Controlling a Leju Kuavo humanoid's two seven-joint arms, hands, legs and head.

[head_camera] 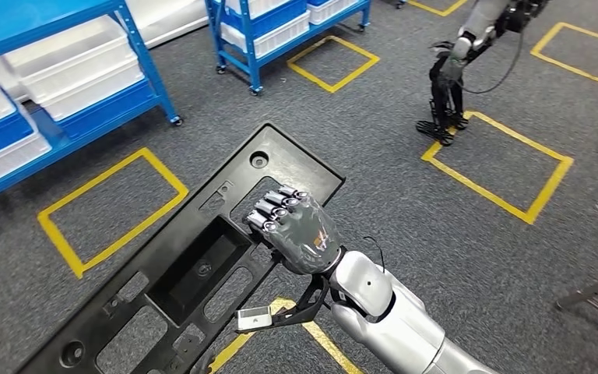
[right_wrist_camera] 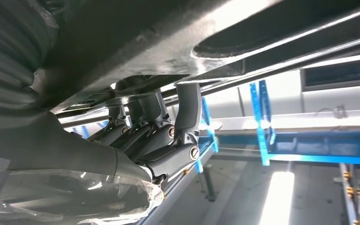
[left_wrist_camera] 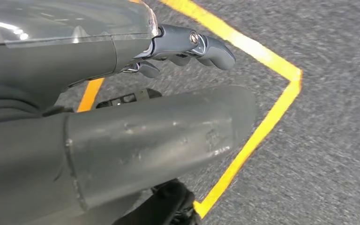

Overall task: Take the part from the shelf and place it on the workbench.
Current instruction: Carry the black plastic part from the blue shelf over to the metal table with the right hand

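Grey carpet, long black cutout part (head_camera: pixel 195 265)

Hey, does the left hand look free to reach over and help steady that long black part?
Probably yes. The left hand hangs over the grey floor holding nothing, its fingers loosely curled. The black part is held by the right hand, and its long end looks unobstructed.

A dark grey speckled carpet floor (head_camera: pixel 405 179) fills the head view, marked with yellow tape rectangles (head_camera: pixel 109 209). Blue metal shelving on castors (head_camera: pixel 86 109) stands in the upper left, loaded with white bins (head_camera: pixel 78 74); a second blue rack (head_camera: pixel 280 31) sits at top centre. A thin metal leg (head_camera: pixel 592 292) crosses the lower right edge.
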